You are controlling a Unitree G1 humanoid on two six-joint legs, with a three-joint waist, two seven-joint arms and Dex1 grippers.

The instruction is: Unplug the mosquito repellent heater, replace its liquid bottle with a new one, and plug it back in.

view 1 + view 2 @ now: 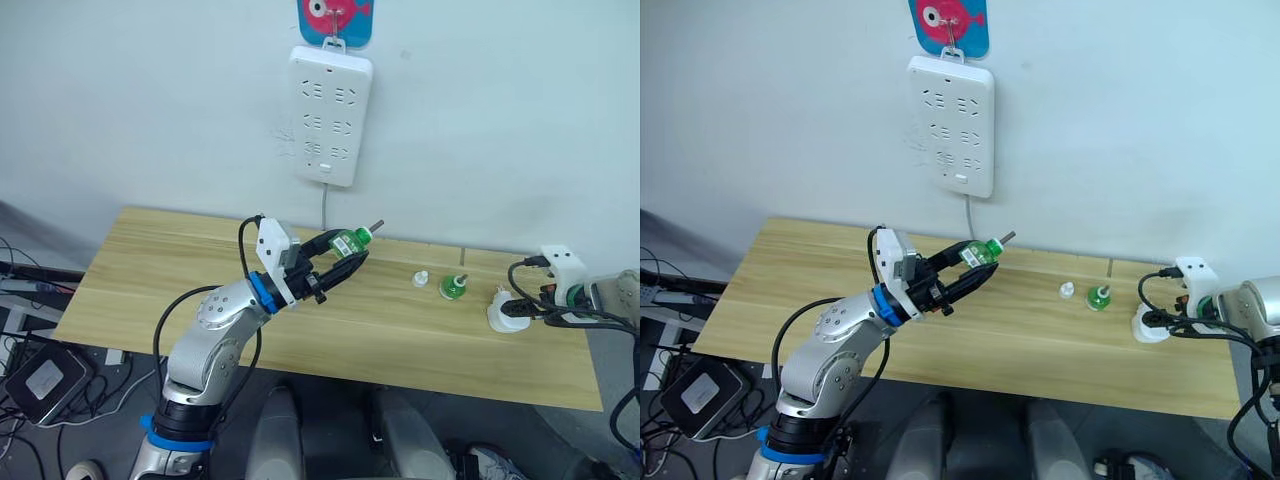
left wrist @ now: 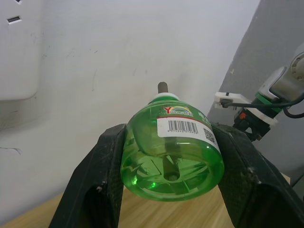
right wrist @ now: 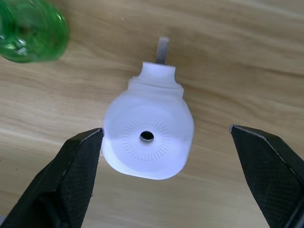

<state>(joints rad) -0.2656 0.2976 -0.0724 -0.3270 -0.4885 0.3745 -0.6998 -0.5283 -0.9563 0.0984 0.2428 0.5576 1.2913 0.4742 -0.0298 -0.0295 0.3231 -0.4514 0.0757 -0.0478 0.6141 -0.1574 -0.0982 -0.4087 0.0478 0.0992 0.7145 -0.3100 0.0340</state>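
My left gripper [image 1: 347,256] is shut on a green liquid bottle [image 1: 346,241] and holds it tilted in the air above the middle of the wooden table [image 1: 200,270], its wick pointing toward the wall. In the left wrist view the bottle [image 2: 173,152] sits between both fingers. The white mosquito repellent heater [image 3: 148,137] lies unplugged on the table at the right, its vent hole facing up. My right gripper [image 3: 166,133] is open over it, one finger on each side, not touching. A second green bottle [image 1: 452,288] stands left of the heater [image 1: 503,312].
A white power strip [image 1: 330,115] hangs on the wall above the table's far edge, its cord running down behind. A small white cap [image 1: 421,279] lies beside the standing bottle. Cables and a box [image 1: 45,378] lie on the floor at the left.
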